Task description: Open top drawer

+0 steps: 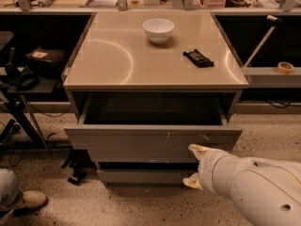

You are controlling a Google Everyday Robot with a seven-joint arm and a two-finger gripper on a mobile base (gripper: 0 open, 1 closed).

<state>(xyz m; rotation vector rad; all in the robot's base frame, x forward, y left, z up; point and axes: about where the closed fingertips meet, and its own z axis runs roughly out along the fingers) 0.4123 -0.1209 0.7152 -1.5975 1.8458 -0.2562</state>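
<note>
The top drawer (136, 145) stands pulled out from the cabinet, its wide grey front showing pale scratch marks right of centre. Its dark interior (150, 109) is open to view. My gripper (194, 166) is at the lower right of the drawer front. One pale fingertip (197, 149) is against the front's lower part and the other (191, 182) is below it, before the lower drawer (141, 175). The fingers stand apart and hold nothing. My white arm comes in from the lower right corner.
On the cabinet top (117, 60) stand a white bowl (158, 30) and a black flat object (198, 58). A tape roll (284, 68) lies on the right shelf. A stand with dark gear (28, 74) is at left. A person's shoe (28, 200) is at lower left.
</note>
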